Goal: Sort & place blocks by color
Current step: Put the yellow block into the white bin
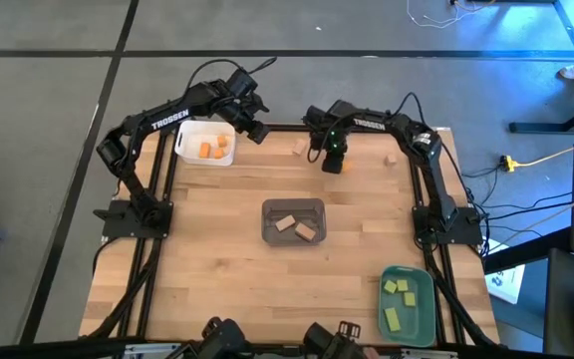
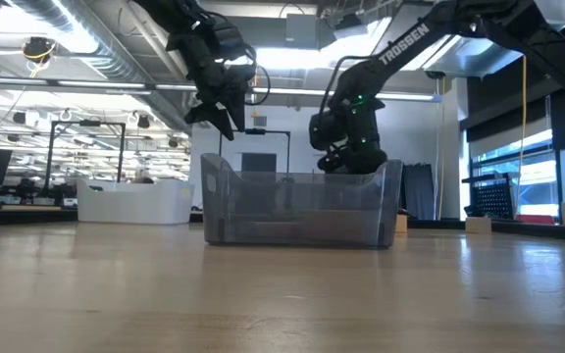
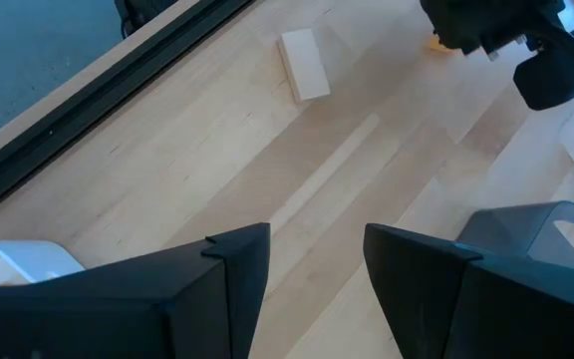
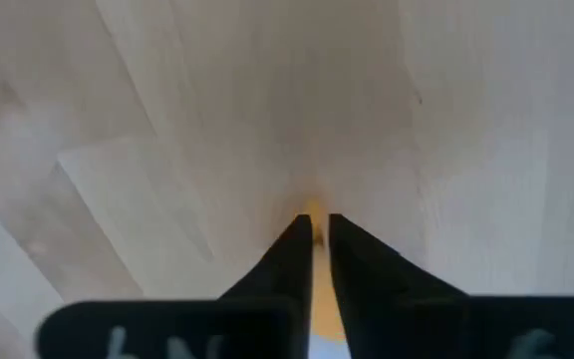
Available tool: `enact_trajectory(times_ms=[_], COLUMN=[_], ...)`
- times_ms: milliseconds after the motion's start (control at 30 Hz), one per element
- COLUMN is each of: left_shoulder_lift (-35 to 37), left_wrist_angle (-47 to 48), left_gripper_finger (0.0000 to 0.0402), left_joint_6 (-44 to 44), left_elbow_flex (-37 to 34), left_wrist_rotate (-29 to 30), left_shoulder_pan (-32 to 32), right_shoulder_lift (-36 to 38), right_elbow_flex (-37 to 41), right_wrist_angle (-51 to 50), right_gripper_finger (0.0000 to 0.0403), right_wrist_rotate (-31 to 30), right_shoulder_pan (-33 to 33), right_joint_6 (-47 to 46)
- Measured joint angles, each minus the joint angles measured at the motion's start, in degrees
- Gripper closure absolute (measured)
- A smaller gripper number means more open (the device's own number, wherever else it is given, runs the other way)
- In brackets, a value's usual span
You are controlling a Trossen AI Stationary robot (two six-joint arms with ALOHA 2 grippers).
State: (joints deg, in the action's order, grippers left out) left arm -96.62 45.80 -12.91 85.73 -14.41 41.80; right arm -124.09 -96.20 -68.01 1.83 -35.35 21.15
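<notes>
Currently the orange block (image 4: 310, 214) sits loose beneath the right pincer (image 1: 334, 163) tips, down on the worktop (image 1: 217, 249) at the far edge; the narrow jaws are nearly shut and empty, only a sliver of orange showing between them.

Outward from there:
- One tan block (image 1: 299, 148) lies loose just beside the right pincer, on the side toward the left arm.
- Another tan block (image 1: 390, 159) lies loose on its other side, near the right arm's elbow.
- Grey tray (image 1: 293, 205), nearer the worktop centre, holds two tan blocks (image 1: 296, 226).
- White tray (image 1: 189, 150), beyond the first loose tan block, holds three orange blocks (image 1: 214, 149).
- Teal tray (image 1: 425, 317), well away at the near right corner, holds the yellow-green blocks (image 1: 400, 299), about four.

Left pincer (image 1: 255, 128) hangs in the air between the white tray and the right pincer, released and empty, jaws clearly apart.

Progress, my read: mostly done. Yellow-green looks finished. Left: this orange one to the white tray, then both loose tan ones to the grey tray.
</notes>
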Motion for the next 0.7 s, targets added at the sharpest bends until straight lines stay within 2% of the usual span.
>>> enact_trajectory(times_ms=[100, 300, 400, 567, 700], left_shoulder_lift=[0.0, 0.0, 0.0, 0.0, 0.0], left_wrist_angle=[0.0, 0.0, 0.0, 0.0, 0.02], left_gripper_finger=[0.0246, 0.0246, 0.0246, 0.0246, 0.0246], left_joint_6=[0.0, 0.0, 0.02, 0.01, 0.0], left_elbow_flex=[0.0, 0.0, 0.0, 0.0, 0.0], left_wrist_rotate=[0.0, 0.19, 0.28, 0.27, 0.26], left_shoulder_pan=[0.01, 0.0, 0.02, 0.01, 0.0], right_shoulder_lift=[0.0, 0.0, 0.0, 0.0, 0.0], right_elbow_flex=[0.0, -0.02, -0.02, -0.02, -0.02], right_wrist_angle=[0.0, -1.96, -3.94, -4.44, -4.67], right_gripper_finger=[0.0339, 0.0298, 0.029, 0.0288, 0.0288], right_wrist_rotate=[-1.03, -7.46, -8.68, -6.79, -9.67], right_shoulder_pan=[0.92, 2.66, 2.84, 2.49, 2.47], right_joint_6=[0.89, 0.34, -3.34, -5.9, -5.7])
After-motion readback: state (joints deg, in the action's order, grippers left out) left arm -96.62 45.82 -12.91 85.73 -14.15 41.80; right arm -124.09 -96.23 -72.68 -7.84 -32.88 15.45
